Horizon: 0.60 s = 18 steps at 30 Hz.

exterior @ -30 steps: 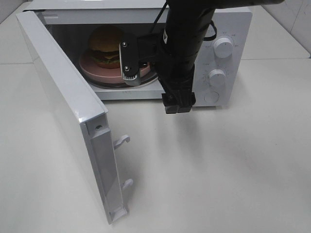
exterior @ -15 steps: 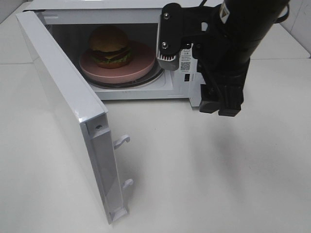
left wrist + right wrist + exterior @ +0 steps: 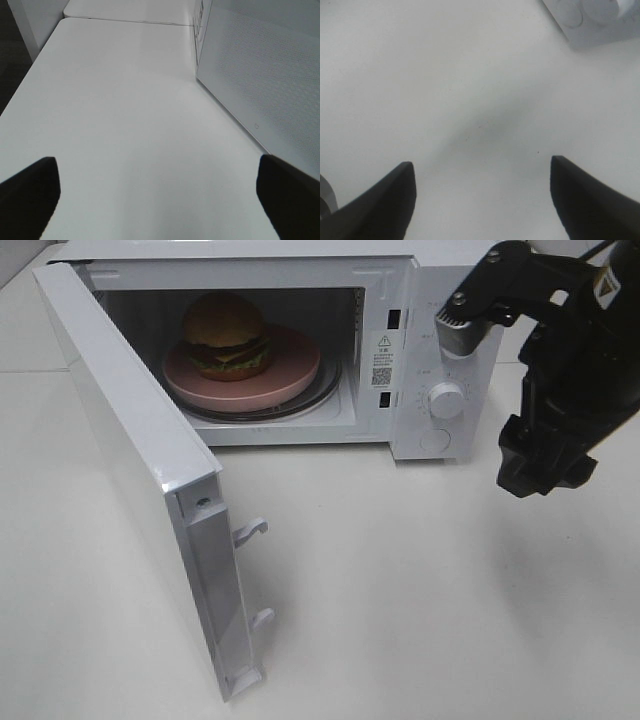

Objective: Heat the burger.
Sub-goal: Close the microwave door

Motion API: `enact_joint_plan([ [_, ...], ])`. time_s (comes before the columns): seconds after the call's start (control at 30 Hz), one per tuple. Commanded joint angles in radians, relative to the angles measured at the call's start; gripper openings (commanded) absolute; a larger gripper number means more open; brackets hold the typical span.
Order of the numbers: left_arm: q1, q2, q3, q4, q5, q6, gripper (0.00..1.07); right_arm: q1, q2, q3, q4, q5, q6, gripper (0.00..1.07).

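Observation:
The burger (image 3: 226, 336), a tan-brown layered bun, sits on a pink plate (image 3: 290, 365) inside the open white microwave (image 3: 440, 280). My right gripper (image 3: 540, 472) hangs over the table to the right of the microwave's control panel, well apart from the burger. In the right wrist view the right gripper (image 3: 480, 200) is open and empty, with bare table between its fingers. My left gripper (image 3: 160, 200) is open and empty over bare table beside the door's outer face (image 3: 270, 75). It does not show in the exterior view.
The microwave door (image 3: 130, 440) stands swung wide open toward the front left, with two white latch hooks (image 3: 250, 532) on its edge. A glass turntable (image 3: 330, 390) lies under the plate. A knob (image 3: 446, 400) sits on the control panel, whose lower corner also shows in the right wrist view (image 3: 590, 15).
My right arm has swung to the right, from in front of the microwave cavity to beside the control panel. The burger and plate stay in the microwave, now fully in view.

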Motion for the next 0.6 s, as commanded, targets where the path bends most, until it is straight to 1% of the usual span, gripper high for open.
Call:
enact_joint_plan([
  [0.03, 0.001, -0.003, -0.001, -0.007, -0.005, -0.001, 1.0, -0.078, -0.019, 0.029, 0.021, -0.008, 0.143, 0.74],
  [0.07, 0.001, -0.003, -0.001, -0.007, -0.005, -0.001, 1.0, -0.078, -0.019, 0.029, 0.021, -0.008, 0.143, 0.74],
  [0.1, 0.001, -0.003, -0.001, -0.007, -0.005, -0.001, 1.0, -0.117, -0.019, 0.032, 0.02, -0.008, 0.224, 0.74],
  [0.13, 0.001, -0.003, -0.001, -0.007, -0.005, -0.001, 1.0, -0.137, -0.019, 0.034, 0.017, -0.009, 0.264, 0.74],
  [0.17, 0.001, -0.003, -0.001, -0.007, -0.005, -0.001, 1.0, -0.137, -0.019, 0.034, 0.017, -0.009, 0.264, 0.74],
  [0.2, 0.001, -0.003, -0.001, -0.007, -0.005, -0.001, 1.0, -0.182, -0.019, 0.034, 0.014, -0.022, 0.324, 0.74],
  [0.23, 0.001, -0.003, -0.001, -0.007, -0.005, -0.001, 1.0, -0.207, -0.019, 0.034, 0.014, -0.034, 0.357, 0.74],
  [0.27, 0.001, -0.003, -0.001, -0.007, -0.005, -0.001, 1.0, -0.207, -0.019, 0.034, 0.014, -0.034, 0.357, 0.74],
  [0.33, 0.001, -0.003, -0.001, -0.007, -0.005, -0.001, 1.0, -0.294, -0.019, 0.034, -0.002, -0.055, 0.46, 0.74],
  [0.37, 0.001, -0.003, -0.001, -0.007, -0.005, -0.001, 1.0, -0.294, -0.019, 0.034, -0.002, -0.055, 0.46, 0.74],
  [0.43, 0.001, -0.003, -0.001, -0.007, -0.005, -0.001, 1.0, -0.355, -0.021, 0.034, -0.028, -0.054, 0.5, 0.74],
  [0.47, 0.001, -0.003, -0.001, -0.007, -0.005, -0.001, 1.0, -0.355, -0.021, 0.034, -0.028, -0.054, 0.5, 0.74],
  [0.5, 0.001, -0.003, -0.001, -0.007, -0.005, -0.001, 1.0, -0.378, -0.025, 0.034, -0.033, -0.051, 0.502, 0.74],
  [0.53, 0.001, -0.003, -0.001, -0.007, -0.005, -0.001, 1.0, -0.425, -0.039, 0.034, -0.02, -0.038, 0.504, 0.74],
  [0.57, 0.001, -0.003, -0.001, -0.007, -0.005, -0.001, 1.0, -0.425, -0.039, 0.034, -0.02, -0.038, 0.504, 0.74],
  [0.6, 0.001, -0.003, -0.001, -0.007, -0.005, -0.001, 1.0, -0.445, -0.047, 0.034, -0.008, -0.03, 0.504, 0.74],
])
